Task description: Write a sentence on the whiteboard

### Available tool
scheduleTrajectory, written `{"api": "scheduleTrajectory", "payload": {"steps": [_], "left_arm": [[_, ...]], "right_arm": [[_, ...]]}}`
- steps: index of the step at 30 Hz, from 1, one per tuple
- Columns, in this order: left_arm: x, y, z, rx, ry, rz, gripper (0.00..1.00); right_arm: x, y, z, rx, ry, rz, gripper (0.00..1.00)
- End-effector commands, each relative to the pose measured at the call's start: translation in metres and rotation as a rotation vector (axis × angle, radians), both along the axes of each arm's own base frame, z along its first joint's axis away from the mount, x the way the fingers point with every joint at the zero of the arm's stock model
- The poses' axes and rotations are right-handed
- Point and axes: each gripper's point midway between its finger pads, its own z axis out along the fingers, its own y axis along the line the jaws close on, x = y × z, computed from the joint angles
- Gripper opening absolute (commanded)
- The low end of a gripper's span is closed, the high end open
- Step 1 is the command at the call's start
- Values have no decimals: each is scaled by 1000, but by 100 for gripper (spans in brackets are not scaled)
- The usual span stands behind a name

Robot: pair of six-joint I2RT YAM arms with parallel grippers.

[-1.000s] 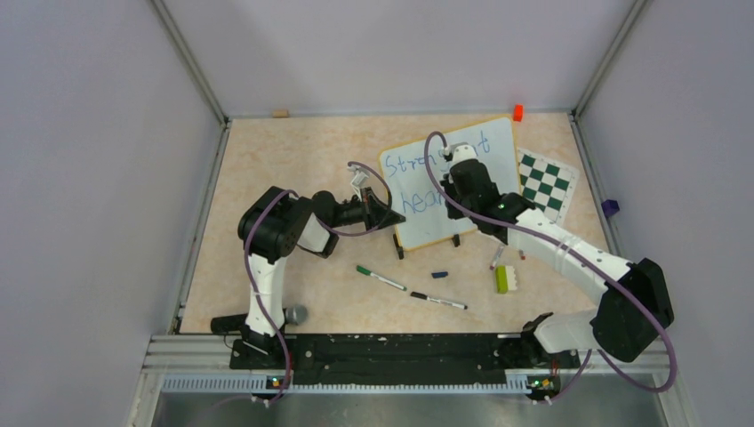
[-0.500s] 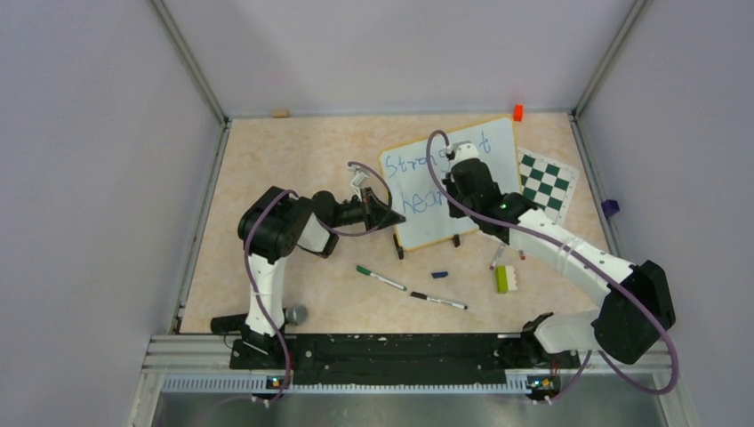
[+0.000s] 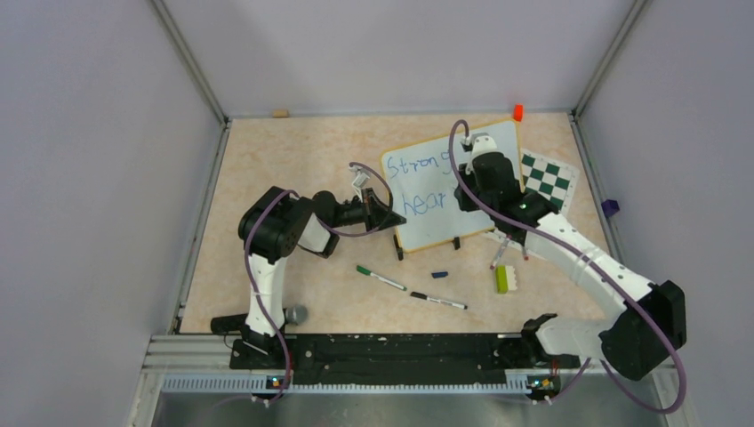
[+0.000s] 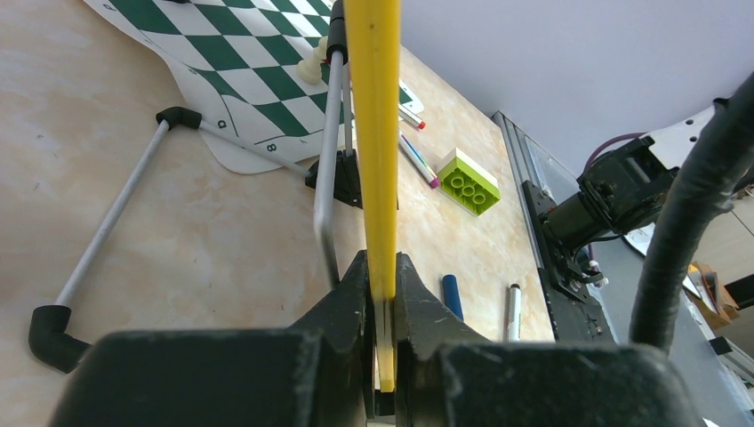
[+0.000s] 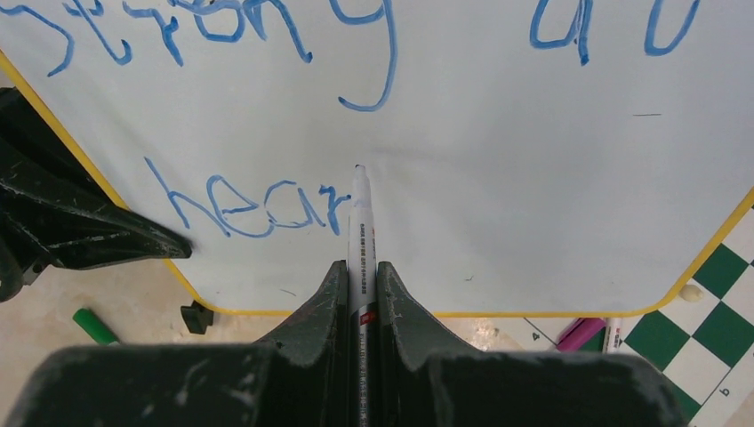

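Note:
The whiteboard (image 3: 425, 203) with a yellow rim stands tilted at the table's middle right. Blue writing on it (image 5: 258, 209) reads "Strong at" over "hear". My left gripper (image 3: 391, 218) is shut on the board's left edge; the left wrist view shows the yellow rim (image 4: 373, 133) pinched between the fingers. My right gripper (image 3: 485, 156) is shut on a white marker (image 5: 360, 222), whose tip sits just right of "hear", at or very near the board's surface. The board (image 5: 533, 178) fills the right wrist view.
A green-and-white checkered chessboard (image 3: 545, 179) lies right of the board. A green-capped marker (image 3: 381, 277), a black marker (image 3: 437, 301), a blue cap (image 3: 439, 275) and a green-and-white brick (image 3: 502, 278) lie in front. An orange block (image 3: 517, 112) sits at the back.
My right gripper has moved right and back with the marker, uncovering "Strong" and "hear". The left gripper keeps hold of the board's edge.

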Motion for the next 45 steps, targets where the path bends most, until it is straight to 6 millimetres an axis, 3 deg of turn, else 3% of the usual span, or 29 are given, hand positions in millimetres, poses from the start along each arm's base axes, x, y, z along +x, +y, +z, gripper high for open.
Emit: {"api": "scheduleTrajectory", "payload": {"steps": [1, 17, 27, 35, 45], "left_arm": [[-26, -6, 2, -5, -117, -139, 0], [-26, -6, 2, -5, -118, -139, 0], [-26, -6, 2, -5, -117, -139, 0], [-26, -6, 1, -4, -115, -139, 0], [-26, -6, 2, -5, -116, -138, 0]], "right_arm": [[6, 8, 7, 29, -6, 22, 0], [6, 10, -13, -5, 45, 33, 0], [11, -2, -21, -49, 53, -37, 0], [12, -12, -14, -58, 26, -90, 0], [0, -1, 12, 25, -8, -14, 0]]}}
